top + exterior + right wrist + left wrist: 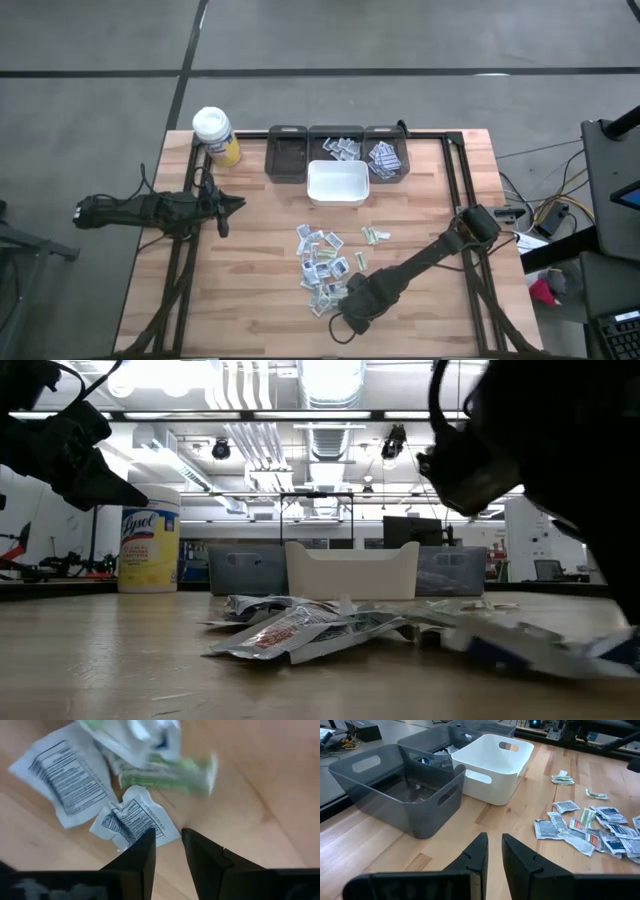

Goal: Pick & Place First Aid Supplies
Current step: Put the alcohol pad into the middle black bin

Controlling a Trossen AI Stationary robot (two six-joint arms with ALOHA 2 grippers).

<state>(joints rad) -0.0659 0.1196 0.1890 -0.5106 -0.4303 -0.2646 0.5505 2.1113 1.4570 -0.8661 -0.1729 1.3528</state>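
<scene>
Packets (325, 262) of first aid stuff are scattered in a loose heap on the wooden table (250, 290), roughly mid-table and a bit toward the near edge, with a couple of green-printed strays (376, 236) lying off to the side nearer the bins. The right gripper (350, 300) is down low right at the near end of that heap, pointed steeply at the tabletop. From its wrist camera the two dark fingers (142, 855) sit only a narrow gap apart with nothing between them, and a crumpled white packet with black print (132, 820) lies just past the fingertips, another printed one (70, 780) beside it and a green-striped one (165, 775) a little farther on. So it's hovering right over the packets, not clamped on any. Behind the pile is a white bin (338, 184), and behind that a row of three grey bins (338, 153); the middle and right ones already have packets in them. The left gripper (232, 206) hangs off to the left side of the table, well apart from the pile, fingers (475, 855) nearly together and empty. A yellow wipes bottle with a white lid (215, 135) stands at the far left corner.
</scene>
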